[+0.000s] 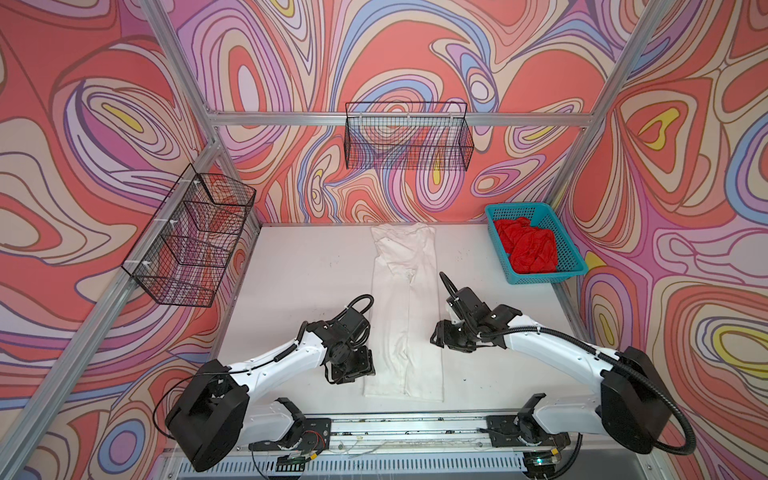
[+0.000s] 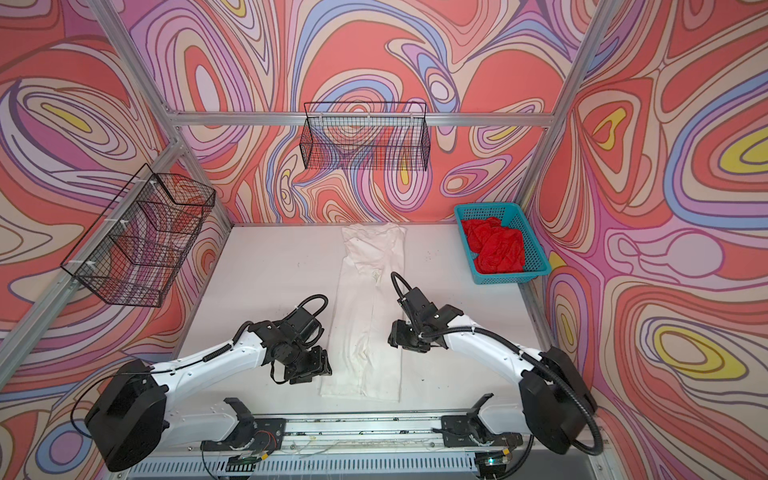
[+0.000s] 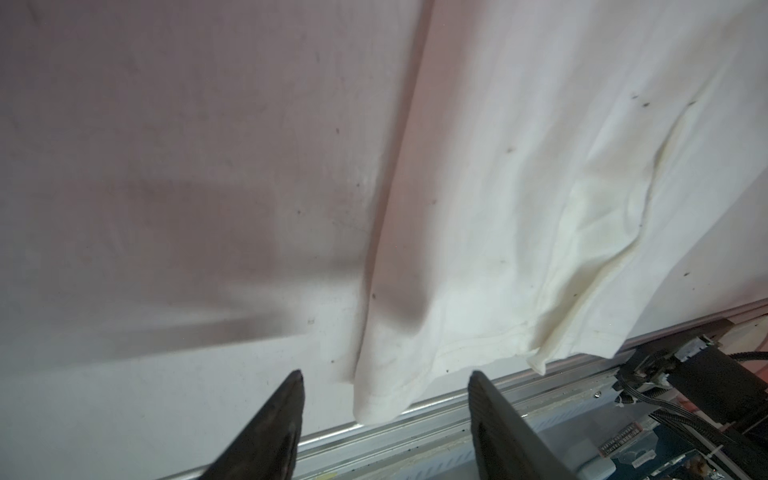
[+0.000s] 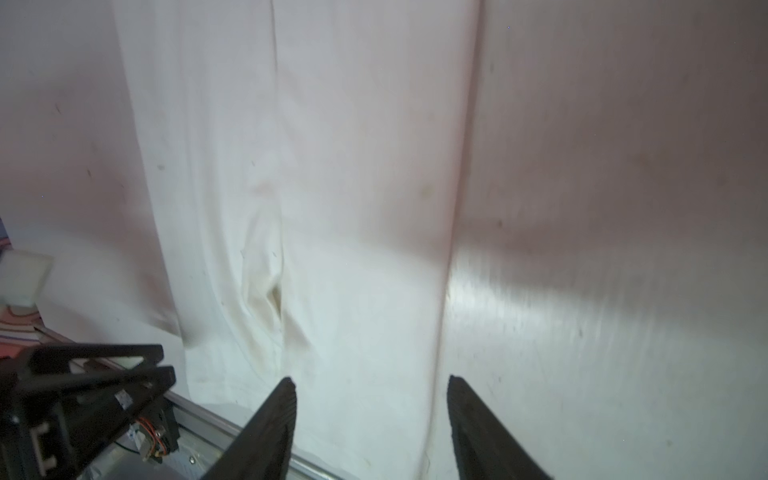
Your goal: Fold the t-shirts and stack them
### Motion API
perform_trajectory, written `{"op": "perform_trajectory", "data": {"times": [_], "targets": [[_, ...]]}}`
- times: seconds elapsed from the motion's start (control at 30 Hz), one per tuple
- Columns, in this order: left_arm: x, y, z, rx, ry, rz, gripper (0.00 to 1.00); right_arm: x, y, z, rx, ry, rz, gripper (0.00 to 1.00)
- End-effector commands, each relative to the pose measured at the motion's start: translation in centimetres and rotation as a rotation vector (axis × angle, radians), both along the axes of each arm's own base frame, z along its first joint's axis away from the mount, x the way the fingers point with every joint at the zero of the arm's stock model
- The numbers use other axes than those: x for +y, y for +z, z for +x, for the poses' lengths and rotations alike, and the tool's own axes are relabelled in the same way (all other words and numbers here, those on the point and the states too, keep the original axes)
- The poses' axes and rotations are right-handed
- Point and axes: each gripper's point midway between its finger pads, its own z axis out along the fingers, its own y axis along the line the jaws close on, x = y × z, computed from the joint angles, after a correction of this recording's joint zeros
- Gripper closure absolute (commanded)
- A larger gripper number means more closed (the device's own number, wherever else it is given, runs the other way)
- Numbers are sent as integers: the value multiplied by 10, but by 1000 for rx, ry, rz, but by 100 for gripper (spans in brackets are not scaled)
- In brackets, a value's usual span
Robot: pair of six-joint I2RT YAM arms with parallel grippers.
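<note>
The white t-shirt (image 1: 405, 316) (image 2: 368, 320) lies flat down the middle of the table, folded lengthwise into a long narrow strip. In a teal basket at the back right, the red t-shirt (image 1: 528, 249) (image 2: 496, 249) sits crumpled. My left gripper (image 1: 357, 372) (image 2: 313, 370) hovers by the strip's near left edge. In the left wrist view it (image 3: 385, 380) is open, with the hem corner (image 3: 382, 399) showing between its fingers, untouched. My right gripper (image 1: 442, 336) (image 2: 398, 334) hangs by the strip's right edge. It (image 4: 370, 380) is open above the cloth (image 4: 357, 249).
The teal basket (image 1: 540, 277) (image 2: 503, 279) stands at the table's back right corner. Black wire baskets hang on the back wall (image 1: 409, 139) and the left wall (image 1: 191, 237). A metal rail (image 1: 407, 428) with the arm bases runs along the front edge.
</note>
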Motion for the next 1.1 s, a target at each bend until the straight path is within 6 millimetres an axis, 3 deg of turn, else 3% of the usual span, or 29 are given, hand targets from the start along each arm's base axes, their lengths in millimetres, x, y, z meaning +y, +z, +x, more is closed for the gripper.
{"op": "perform_trajectory", "data": {"times": [0.0, 0.2, 0.37, 0.67, 0.7, 0.77, 1.07], "targets": [[4, -2, 2, -33, -7, 8, 36, 1, -10, -37, 89, -128, 10, 40], [11, -13, -13, -2, -10, 11, 38, 11, -32, -88, 167, -128, 14, 47], [11, -17, -20, 7, -17, 15, 39, 12, -47, -109, 203, -131, -27, 51], [9, -23, -24, 11, -9, 9, 47, 5, -59, -115, 212, -156, -56, 56], [15, -33, -32, 37, -9, 27, 48, 3, -59, -115, 209, -163, -55, 57], [11, -34, -33, 40, -17, 21, 52, 2, -61, -115, 209, -174, -52, 58], [8, -37, -42, 64, -48, 36, 77, -3, -66, -114, 202, -191, -71, 77]]}}
